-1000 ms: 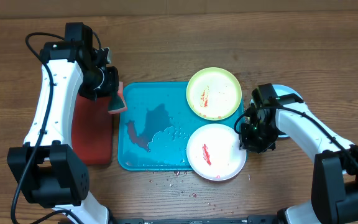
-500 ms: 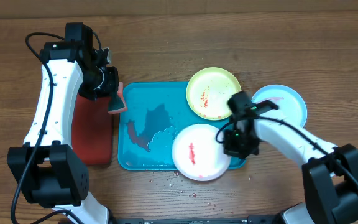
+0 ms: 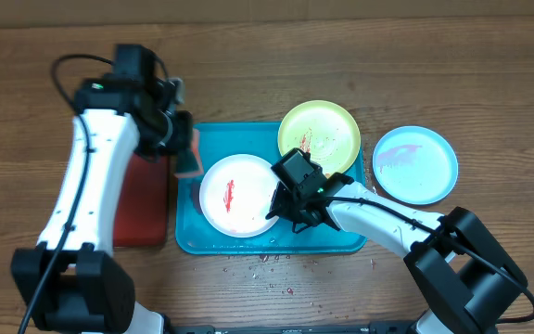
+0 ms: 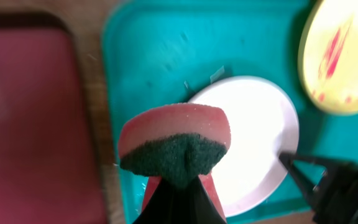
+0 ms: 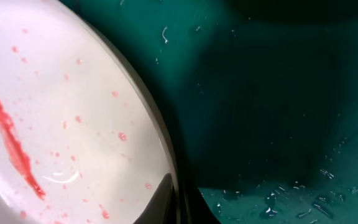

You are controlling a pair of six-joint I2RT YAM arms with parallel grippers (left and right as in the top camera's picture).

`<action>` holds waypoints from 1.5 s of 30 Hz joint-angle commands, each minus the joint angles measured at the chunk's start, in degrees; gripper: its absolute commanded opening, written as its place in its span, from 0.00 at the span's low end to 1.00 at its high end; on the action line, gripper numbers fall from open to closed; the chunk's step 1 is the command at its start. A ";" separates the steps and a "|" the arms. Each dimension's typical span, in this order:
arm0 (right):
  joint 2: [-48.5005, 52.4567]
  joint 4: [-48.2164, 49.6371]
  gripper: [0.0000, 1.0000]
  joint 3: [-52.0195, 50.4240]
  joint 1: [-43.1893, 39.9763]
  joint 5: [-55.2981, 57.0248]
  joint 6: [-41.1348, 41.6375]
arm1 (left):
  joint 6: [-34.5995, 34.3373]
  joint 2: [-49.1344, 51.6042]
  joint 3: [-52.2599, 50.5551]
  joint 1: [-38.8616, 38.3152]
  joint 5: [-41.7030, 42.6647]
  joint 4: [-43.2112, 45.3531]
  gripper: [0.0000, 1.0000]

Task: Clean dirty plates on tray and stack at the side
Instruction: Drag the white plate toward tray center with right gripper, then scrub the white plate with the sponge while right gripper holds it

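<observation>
The white plate [image 3: 235,193] with a red smear lies on the turquoise tray [image 3: 341,241]. My right gripper [image 3: 281,206] is shut on its right rim; the right wrist view shows the plate [image 5: 55,112] with one finger [image 5: 166,202] over the rim. The yellow-green plate [image 3: 320,137], smeared red, rests on the tray's far right corner. The light blue plate [image 3: 415,164] lies on the table to the right of the tray. My left gripper [image 3: 185,153] is shut on a pink and green sponge [image 4: 176,144], held above the tray's left edge beside the white plate [image 4: 253,134].
A dark red tray [image 3: 142,199] lies left of the turquoise one, also in the left wrist view [image 4: 30,118]. Water drops sit on the turquoise tray [image 5: 291,124]. Red crumbs [image 3: 267,264] are scattered on the table in front of the tray.
My right gripper has dragged the white plate leftward across the tray from its right end to its left middle. My left gripper with the sponge has shifted right, over the tray's left edge.
</observation>
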 commanded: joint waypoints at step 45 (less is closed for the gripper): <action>0.74 1.20 0.04 0.74 -0.13 -2.93 -2.84 | 16.65 -0.42 -32.28 -14.21 16.06 21.77 0.04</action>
